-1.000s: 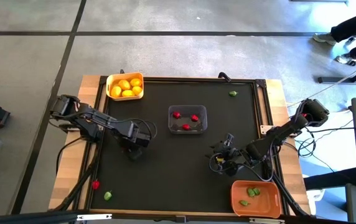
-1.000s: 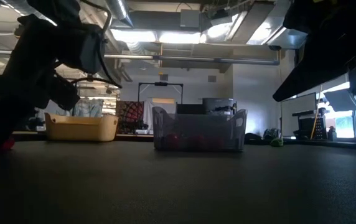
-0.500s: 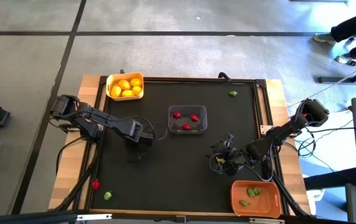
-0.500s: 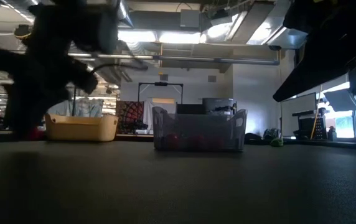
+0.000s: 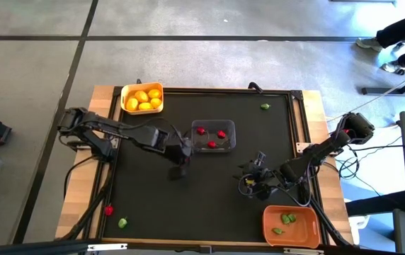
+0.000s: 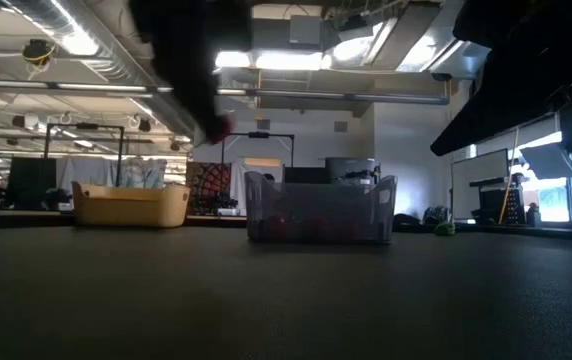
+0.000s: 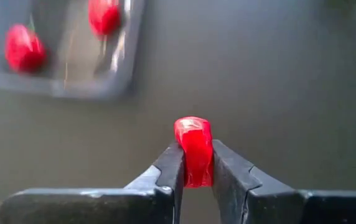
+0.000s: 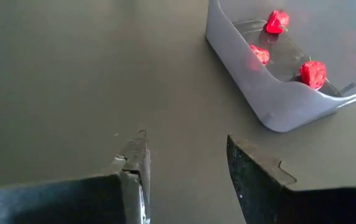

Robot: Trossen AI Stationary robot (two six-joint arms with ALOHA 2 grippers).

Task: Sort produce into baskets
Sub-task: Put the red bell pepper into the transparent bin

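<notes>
Left wrist view: left tool (image 7: 195,163) pinches a red piece (image 7: 193,149), its lower end hidden.

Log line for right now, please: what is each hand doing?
left hand: shut on red piece, carried beside clear basket | right hand: open, empty, waiting near orange basket

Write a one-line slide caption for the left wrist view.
Left claw shut on a red piece, held above the dark mat near the clear basket already holding red pieces.
</notes>
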